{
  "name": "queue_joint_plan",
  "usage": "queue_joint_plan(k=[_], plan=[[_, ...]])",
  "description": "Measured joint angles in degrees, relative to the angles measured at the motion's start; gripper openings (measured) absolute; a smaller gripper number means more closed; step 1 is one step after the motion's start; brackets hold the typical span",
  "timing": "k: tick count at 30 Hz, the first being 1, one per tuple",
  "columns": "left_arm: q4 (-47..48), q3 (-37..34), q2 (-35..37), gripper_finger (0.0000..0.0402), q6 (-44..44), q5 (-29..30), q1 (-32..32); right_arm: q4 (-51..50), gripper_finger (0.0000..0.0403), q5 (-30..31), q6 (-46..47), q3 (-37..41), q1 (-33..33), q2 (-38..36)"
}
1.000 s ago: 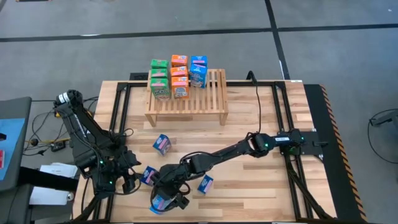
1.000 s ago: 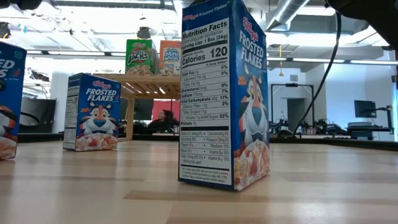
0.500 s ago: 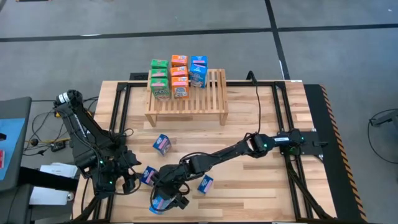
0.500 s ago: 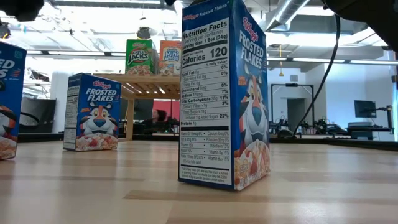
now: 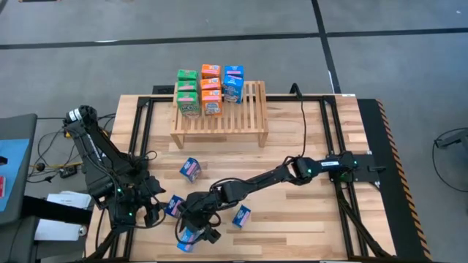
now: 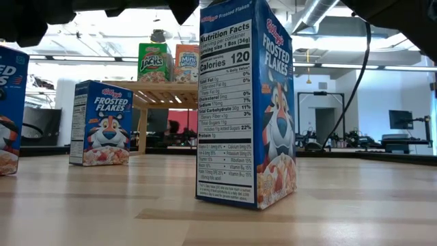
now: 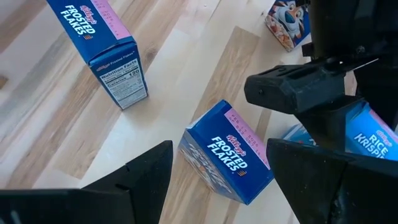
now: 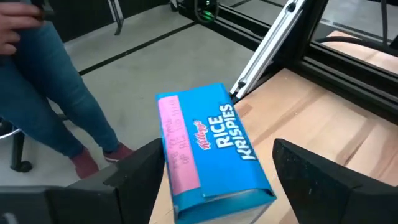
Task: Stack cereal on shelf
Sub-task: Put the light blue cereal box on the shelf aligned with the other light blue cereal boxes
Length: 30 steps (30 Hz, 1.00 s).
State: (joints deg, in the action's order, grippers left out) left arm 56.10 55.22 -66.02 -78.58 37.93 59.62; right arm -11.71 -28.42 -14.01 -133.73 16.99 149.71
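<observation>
The right gripper (image 5: 191, 235) hangs at the desk's (image 5: 307, 219) near edge with its fingers spread wide, directly over a blue Rice Krispies box (image 8: 211, 152); the box sits between the two fingers (image 8: 323, 171) in the right wrist view but nothing shows them pressing its sides yet, so I judge it straddled rather than pinched; its long axis runs along the gap between the fingers, which suits a close across the narrow width. The left gripper (image 5: 130, 212) waits just beside, near the left near corner, also spread, with a Frosted Flakes box (image 7: 227, 152) standing upright between its fingers and untouched; the right arm is the nearer one to the Rice Krispies box. Two more blue boxes stand on the desk, one (image 5: 190, 169) near the shelf (image 5: 241, 120) and one (image 5: 241, 215) beside the right arm. The shelf lies well apart, toward the far edge; eight small boxes, green (image 5: 187, 76), orange (image 5: 211, 71) and blue (image 5: 234, 75), already stand in rows on its left half, leaving bare slats on the right. The boxes look light, stiff and brightly printed.
</observation>
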Motion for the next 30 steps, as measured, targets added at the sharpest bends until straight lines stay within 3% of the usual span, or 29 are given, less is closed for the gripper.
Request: queue_joint_plan(k=[14,24,30], plan=[[1.06,0.0,0.0,0.025,-0.01,0.04,0.0,-2.02,0.0249,0.02,0.03,0.0,0.15,0.0],[1.05,0.0,0.0,0.025,-0.4,0.04,0.0,-3.73,0.0166,-0.2,0.18,-0.04,0.04,0.0],[1.03,0.0,0.0,0.025,-1.45,0.1,0.0,-8.04,0.0153,-0.17,0.51,-0.01,-1.22,-2.21]])
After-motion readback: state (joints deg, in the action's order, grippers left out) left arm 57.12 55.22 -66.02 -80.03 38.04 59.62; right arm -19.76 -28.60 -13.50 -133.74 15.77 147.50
